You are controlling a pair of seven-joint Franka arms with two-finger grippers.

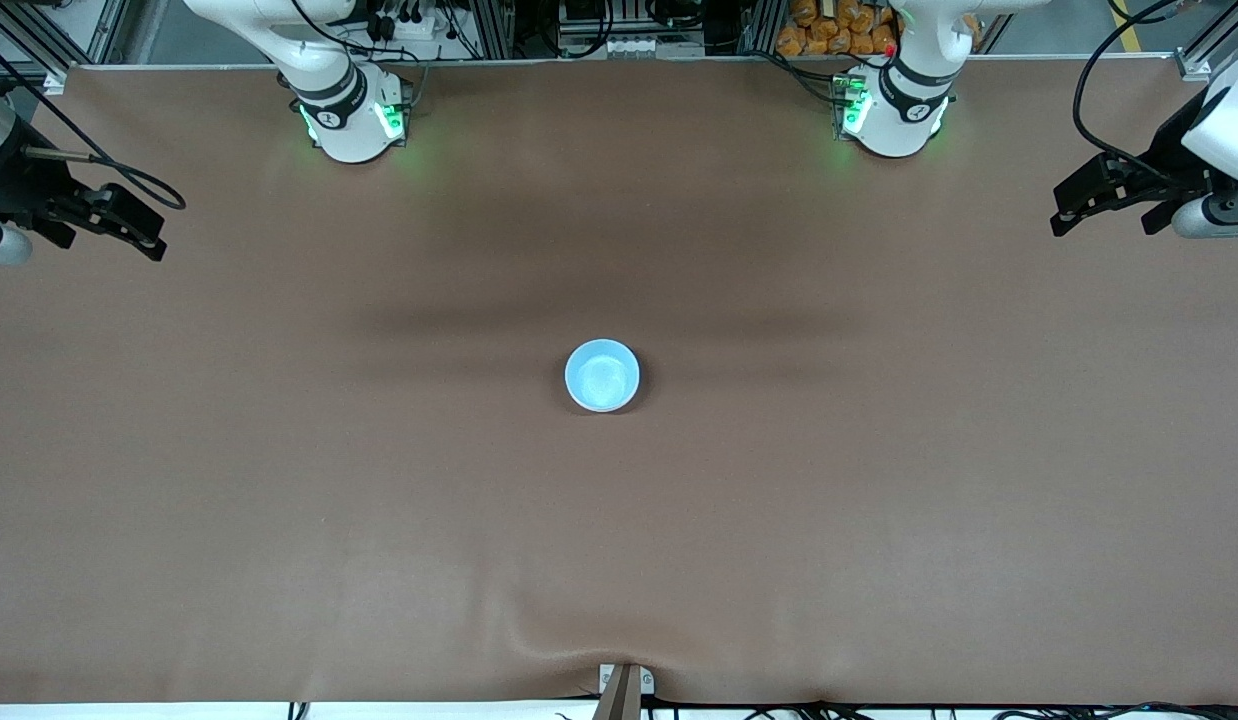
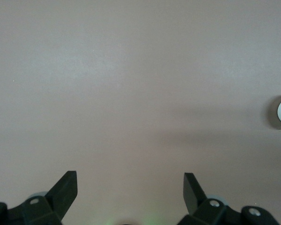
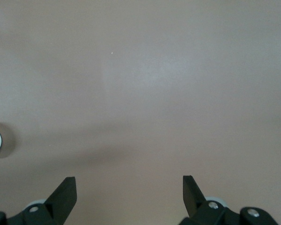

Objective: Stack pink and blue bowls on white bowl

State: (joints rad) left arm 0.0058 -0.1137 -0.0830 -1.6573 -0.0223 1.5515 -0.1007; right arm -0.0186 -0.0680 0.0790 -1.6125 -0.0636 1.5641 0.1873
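looks like we're done: the blue bowl [image 1: 602,375] tops a single stack mid-desk [image 1: 279,450]. left gripper [image 1: 1104,205] and right gripper [image 1: 109,225] wait well apart from it, fingers wide open and empty. nothing left to grab.

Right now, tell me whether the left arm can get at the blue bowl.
Probably yes. The blue bowl sits on top of the stack mid-table, and nothing lies between it and the left gripper, which hangs open over the left arm's end of the table. The right gripper waits open at the right arm's end.
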